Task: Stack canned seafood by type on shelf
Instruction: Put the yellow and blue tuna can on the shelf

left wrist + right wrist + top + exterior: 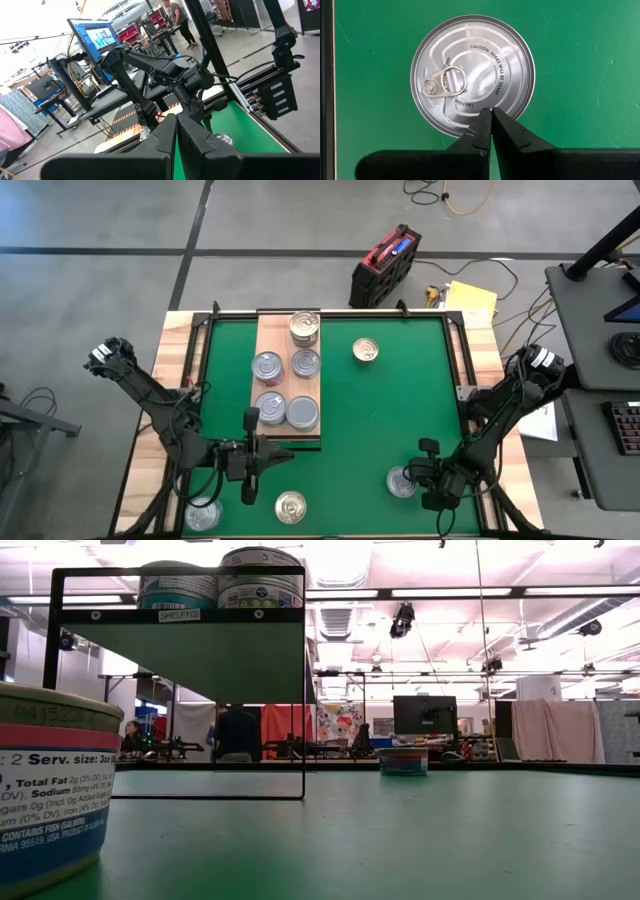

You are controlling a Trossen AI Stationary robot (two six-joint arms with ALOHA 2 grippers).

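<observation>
Right tool (491,114) closed, directly above silver can (472,75)

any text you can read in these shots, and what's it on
"CAUTION: EDGES WILL BE SHARP": lid of the silver can.
"Serv. size", "Total Fat 2g", "Sodium 85mg", "CONTAINS FISH": label of the near can; the rest is cut off.
"SHELF" plus unclear characters: tag on the shelf.
Other labels are unreadable.
</observation>
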